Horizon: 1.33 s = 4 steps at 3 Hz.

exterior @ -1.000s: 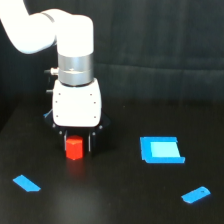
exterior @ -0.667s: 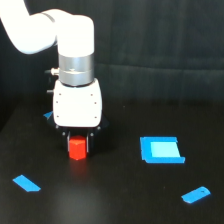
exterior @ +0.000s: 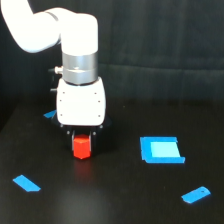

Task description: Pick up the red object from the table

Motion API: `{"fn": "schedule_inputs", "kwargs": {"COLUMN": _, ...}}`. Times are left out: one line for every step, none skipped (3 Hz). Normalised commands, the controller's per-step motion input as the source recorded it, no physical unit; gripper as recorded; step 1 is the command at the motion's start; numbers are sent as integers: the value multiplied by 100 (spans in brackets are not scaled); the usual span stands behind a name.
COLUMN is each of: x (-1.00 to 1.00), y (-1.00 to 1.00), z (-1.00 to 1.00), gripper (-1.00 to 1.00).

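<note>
White robot arm over black tabletop (exterior: 125, 200). Gripper (exterior: 82, 142) low around red block (exterior: 82, 147), left of blue square (exterior: 161, 150). Grip state: fingers appear closed on block. Block looks near tabletop; lift not confirmed.

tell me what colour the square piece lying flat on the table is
Bright blue, with a lighter blue centre; the exterior view, the only one, shows it against the black table.
</note>
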Motion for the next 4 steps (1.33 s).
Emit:
{"fn": "schedule_inputs", "kwargs": {"x": 22, "y": -1, "z": 97, "gripper": -92}}
{"fn": "schedule_inputs", "kwargs": {"x": 19, "y": -6, "z": 95, "gripper": -100}}
{"fn": "schedule_inputs", "kwargs": {"x": -3, "y": 10, "z": 83, "gripper": -100}}
{"fn": "schedule_inputs", "kwargs": {"x": 4, "y": 10, "z": 85, "gripper": -89}}
